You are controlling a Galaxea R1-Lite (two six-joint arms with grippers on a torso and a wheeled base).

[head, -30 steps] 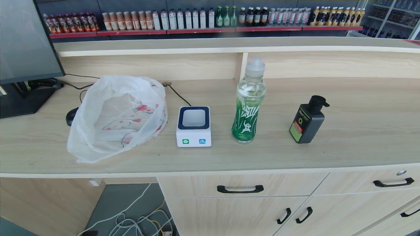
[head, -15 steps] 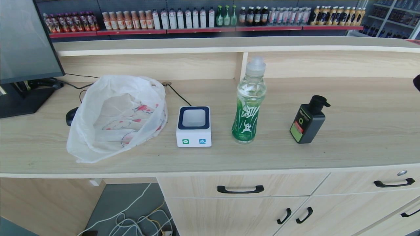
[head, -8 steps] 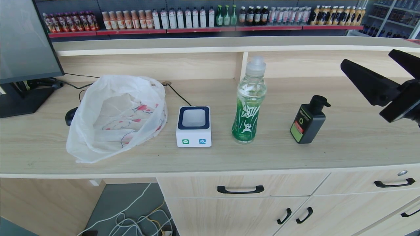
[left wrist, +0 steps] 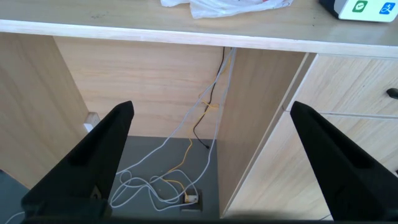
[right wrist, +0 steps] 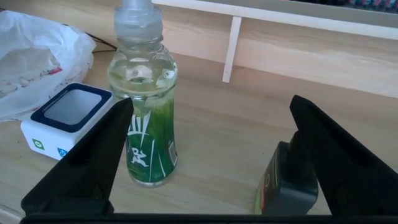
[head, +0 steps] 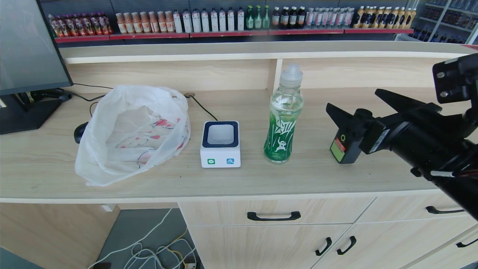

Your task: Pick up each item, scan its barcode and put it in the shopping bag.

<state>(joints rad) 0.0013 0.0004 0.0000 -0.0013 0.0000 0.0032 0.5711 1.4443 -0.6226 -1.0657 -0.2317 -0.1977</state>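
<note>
2 items stand upright on counter (head: 239,179): green bottle (head: 282,123) near centre, black pump bottle (head: 341,149) toward right end, well apart. Scanner (head: 220,144) sits left of green bottle. Shopping bag (head: 130,130) lies open toward left end, just beside scanner. Right gripper (head: 353,99) hangs over counter's right end, close by pump bottle, pincer spread wide, holding nothing. Left gripper (left wrist: 211,106) hangs in front of counter's front edge, above cables (left wrist: 168,180), pincer wide, empty.
</note>
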